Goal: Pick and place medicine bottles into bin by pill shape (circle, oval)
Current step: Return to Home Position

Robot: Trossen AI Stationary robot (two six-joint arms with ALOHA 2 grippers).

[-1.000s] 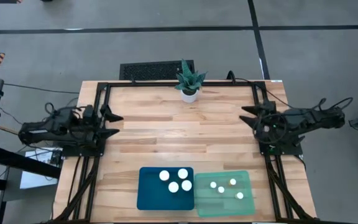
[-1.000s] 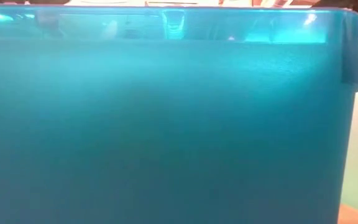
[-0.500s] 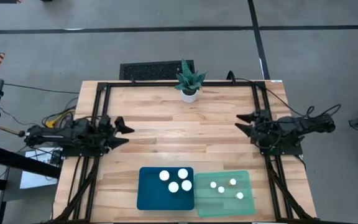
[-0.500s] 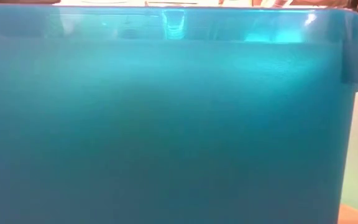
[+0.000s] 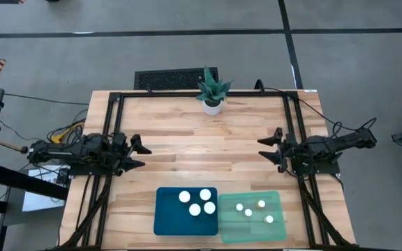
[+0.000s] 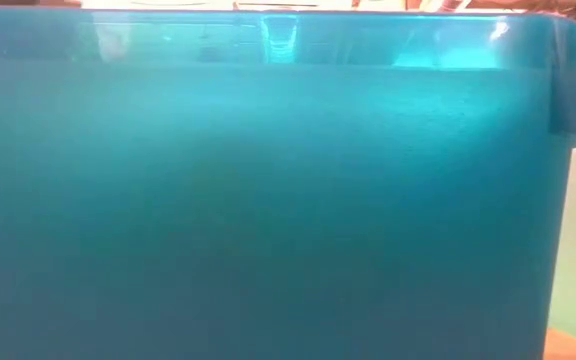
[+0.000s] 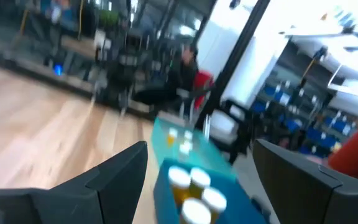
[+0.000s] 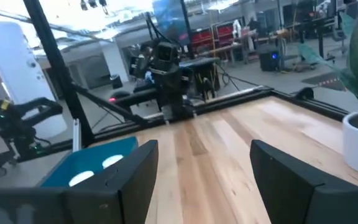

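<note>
Several amber medicine bottles with white caps (image 5: 195, 202) stand upright in the dark blue tray (image 5: 166, 216). Several narrower ones (image 5: 255, 211) stand in the pale mint tray (image 5: 276, 226) beside it, at the table's near edge. My left gripper (image 5: 145, 156) is open and empty over the table's left side. My right gripper (image 5: 267, 150) is open and empty over the right side. The left wrist view shows both trays and the bottles (image 7: 191, 186) between the open fingers (image 7: 201, 146). The right wrist view shows the blue tray (image 8: 92, 165) past its open fingers (image 8: 204, 146).
A white pot with a green spiky plant (image 5: 212, 94) stands at the table's far edge. A black grille (image 5: 176, 78) lies on the floor beyond it. Bare wood lies between the two arms. The blue tray's wall (image 6: 268, 200) fills the low view.
My left gripper has gone toward the table's right and near edges, farther in over the wood. My right gripper has gone toward the near edge and a little toward the left. Both stay open. The bottles and trays have kept still.
</note>
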